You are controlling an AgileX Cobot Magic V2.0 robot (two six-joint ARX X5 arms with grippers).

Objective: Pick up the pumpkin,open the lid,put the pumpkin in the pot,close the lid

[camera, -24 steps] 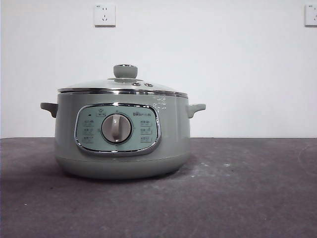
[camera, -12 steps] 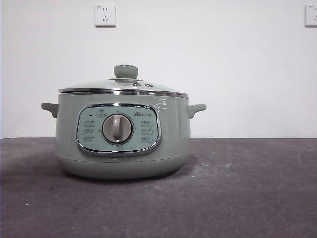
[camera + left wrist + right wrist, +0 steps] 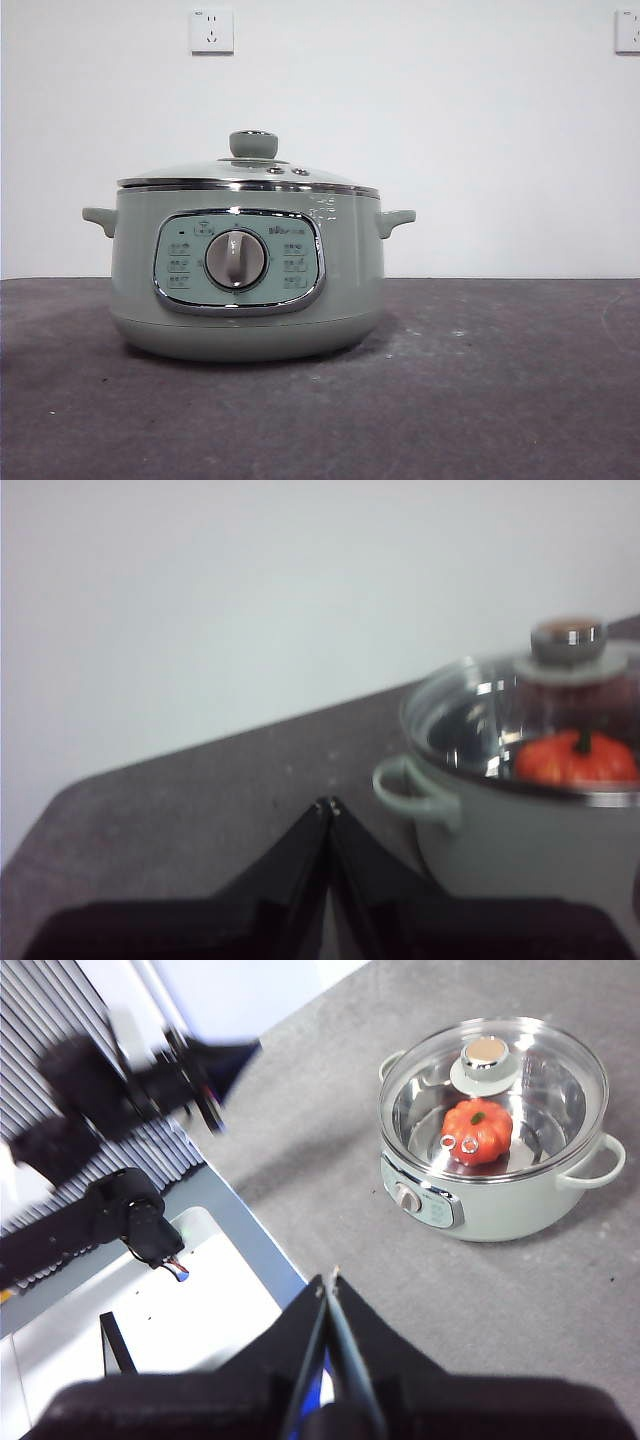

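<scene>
The pale green pot (image 3: 247,270) stands on the dark table, left of centre in the front view. The lid (image 3: 250,172) sits closed on it, knob up. Through the lid's glass, the orange-red pumpkin (image 3: 477,1129) lies inside the pot; it also shows in the left wrist view (image 3: 577,761). My left gripper (image 3: 327,804) is shut and empty, away from the pot's side handle (image 3: 412,792). My right gripper (image 3: 329,1278) is shut and empty, high above the table and well clear of the pot (image 3: 500,1175). Neither gripper shows in the front view.
The other arm (image 3: 130,1085) shows blurred in the right wrist view. A white platform (image 3: 150,1330) with a black fixture lies past the table's edge. Two wall sockets (image 3: 211,30) are on the white wall behind.
</scene>
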